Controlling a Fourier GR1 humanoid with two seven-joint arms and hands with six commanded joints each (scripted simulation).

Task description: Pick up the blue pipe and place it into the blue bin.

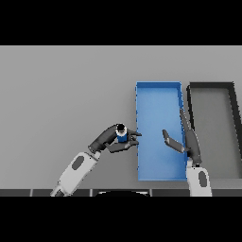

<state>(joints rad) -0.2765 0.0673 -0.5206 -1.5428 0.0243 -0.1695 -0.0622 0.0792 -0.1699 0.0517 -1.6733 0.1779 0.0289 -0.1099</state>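
The blue pipe point(121, 136) is a short blue cylinder with a dark top, held upright just left of the blue bin point(159, 90). My left hand point(115, 142) has its fingers and thumb curled round the pipe, with fingertips reaching the bin's left wall. My right hand point(182, 142) hovers over the right side of the blue bin, fingers straight and pointing away from me, thumb spread to the left, holding nothing.
A black bin point(211, 86) with a grey floor stands directly right of the blue bin, with a narrow gap between their walls. Grey table point(66, 94) stretches to the left and behind both bins.
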